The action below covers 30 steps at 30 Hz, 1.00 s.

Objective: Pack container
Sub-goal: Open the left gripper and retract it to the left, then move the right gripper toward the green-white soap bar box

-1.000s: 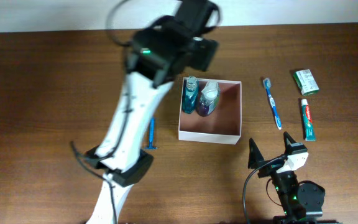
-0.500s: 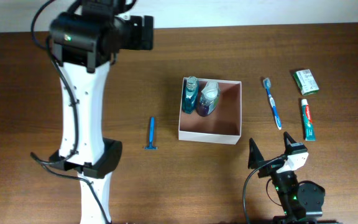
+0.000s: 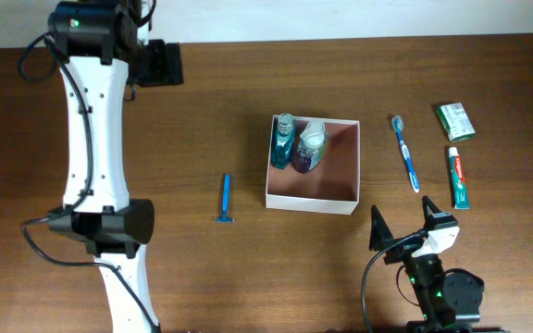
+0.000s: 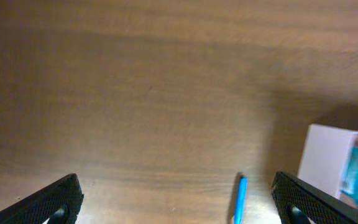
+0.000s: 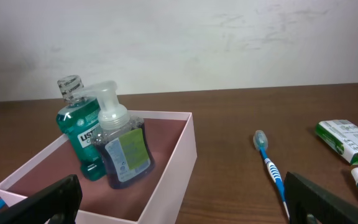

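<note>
L gripper (image 4: pixel 178 205) wide, nothing held, far left. R gripper (image 3: pixel 403 225) wide, near side. Container (image 3: pixel 311 201) holds mouthwash (image 3: pixel 284 141) + pump bottle (image 3: pixel 309 148).

The wood-grain bench (image 3: pixel 202 120) is dark brown. The square shallow cardboard container (image 3: pixel 311 202) is white outside and pinkish-brown inside. The clear plastic mouthwash bottle (image 3: pixel 283 141) is teal. The pump bottle (image 3: pixel 308 153) is blue-purple with a white head. The slim plastic razor (image 3: pixel 226 199) is blue, the toothbrush (image 3: pixel 405 153) blue and white. The small carton (image 3: pixel 456 121) is green and white, the toothpaste tube (image 3: pixel 459 180) white, red and green.
</note>
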{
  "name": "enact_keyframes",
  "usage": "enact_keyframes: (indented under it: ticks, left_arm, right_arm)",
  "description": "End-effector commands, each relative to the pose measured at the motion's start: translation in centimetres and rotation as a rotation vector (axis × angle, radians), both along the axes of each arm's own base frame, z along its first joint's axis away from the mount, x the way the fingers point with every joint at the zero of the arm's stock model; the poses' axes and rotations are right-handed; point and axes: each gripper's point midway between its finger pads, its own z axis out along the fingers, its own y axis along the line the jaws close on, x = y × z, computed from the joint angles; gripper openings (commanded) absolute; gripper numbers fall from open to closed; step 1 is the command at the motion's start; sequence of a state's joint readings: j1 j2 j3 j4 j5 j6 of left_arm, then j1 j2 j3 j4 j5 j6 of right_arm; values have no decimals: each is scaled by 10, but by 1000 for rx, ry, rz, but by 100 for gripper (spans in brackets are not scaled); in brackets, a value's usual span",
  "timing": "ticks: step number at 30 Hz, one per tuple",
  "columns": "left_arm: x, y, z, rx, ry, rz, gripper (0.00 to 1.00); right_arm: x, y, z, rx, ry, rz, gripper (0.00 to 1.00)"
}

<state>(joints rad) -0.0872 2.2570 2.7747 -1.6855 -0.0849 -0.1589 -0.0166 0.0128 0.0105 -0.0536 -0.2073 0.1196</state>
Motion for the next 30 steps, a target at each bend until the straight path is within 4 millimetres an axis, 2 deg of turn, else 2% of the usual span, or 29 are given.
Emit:
enact_keyframes:
  ticks: [1,8,10,12,19,23,25,28,30]
  left_arm:
    - [-4,8,-5,-12,26,28,99]
    - [-5,13,-12,-11,49,40,99]
    - [-5,13,-12,-11,49,40,99]
    - [-5,13,-12,-11,49,39,99]
    - [-5,13,-12,-11,49,39,99]
    - [-5,13,-12,-11,49,39,99]
    - [-5,13,-12,-11,49,39,99]
    - [-5,13,-12,-11,49,39,99]
    - [-5,13,-12,-11,49,39,99]
  right_arm:
    - [-1,2,-2,-8,1,8,99]
    - [0,2,-2,-8,0,6,99]
    - [0,1,5,-8,-26,2,98]
    - [-2,12,9,-6,-43,66,98]
    - [-24,61,2,12,-10,377,98]
    - [-31,72,3,14,-18,454,98]
    - [-35,76,16,1,-76,489,99]
    - [-48,83,65,-56,-281,543,99]
    - [-54,79,100,-80,-381,506,98]
